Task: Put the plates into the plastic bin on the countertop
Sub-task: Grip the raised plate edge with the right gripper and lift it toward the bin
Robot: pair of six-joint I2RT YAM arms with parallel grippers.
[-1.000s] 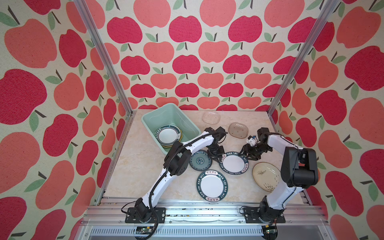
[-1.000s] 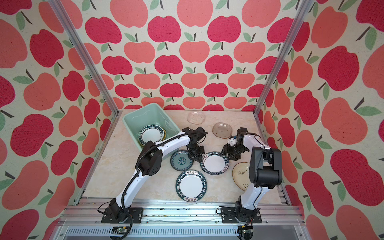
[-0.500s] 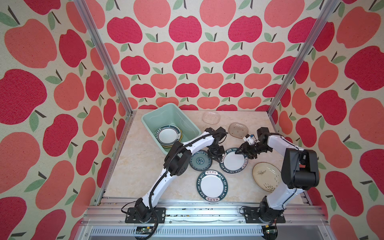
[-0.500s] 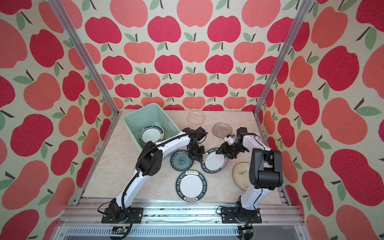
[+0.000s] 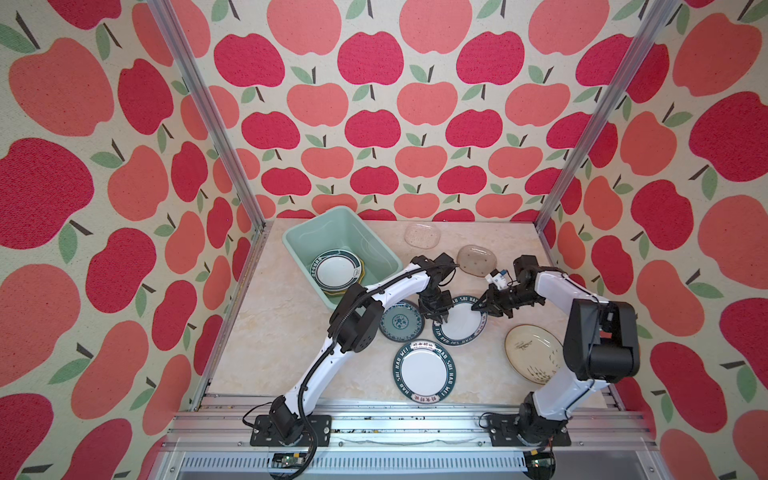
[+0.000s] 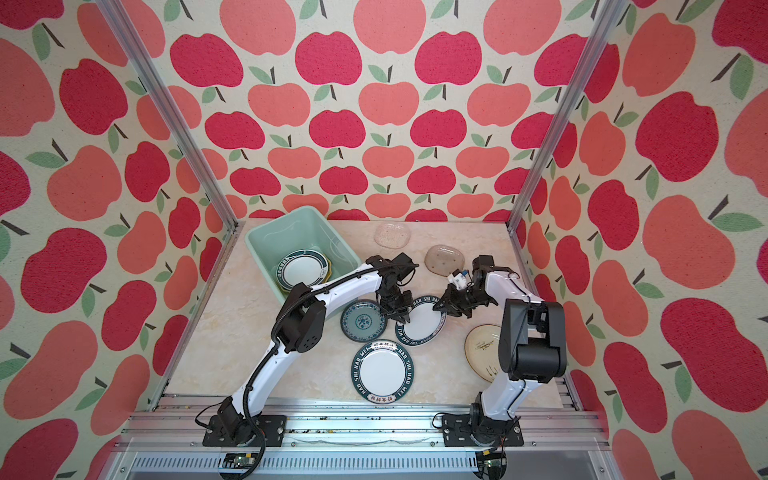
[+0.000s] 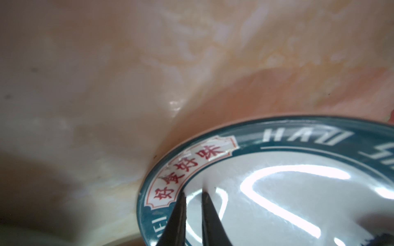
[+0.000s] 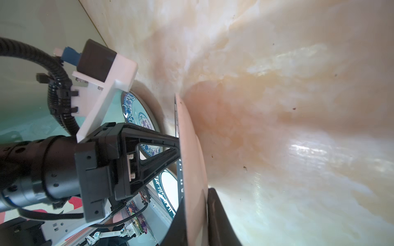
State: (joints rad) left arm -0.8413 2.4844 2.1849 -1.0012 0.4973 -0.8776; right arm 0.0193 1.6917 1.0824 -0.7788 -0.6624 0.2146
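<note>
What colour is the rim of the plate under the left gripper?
Dark teal rim with white lettering; clearest in the left wrist view.

We are looking into a robot test cell in a lab, dressed up to hint at a kitchen: the apple-patterned walls (image 5: 374,124) are flat panels held by bare aluminium posts (image 5: 208,120), and the marble-look desk (image 5: 282,332) ends at an aluminium rail (image 5: 395,419). Bolted to that rail we see two white-and-black robot arms (image 5: 324,361). The household things on the desk are tableware, such as a lettered plate (image 5: 461,328), and a mint-green plastic bin (image 5: 332,232).
</note>
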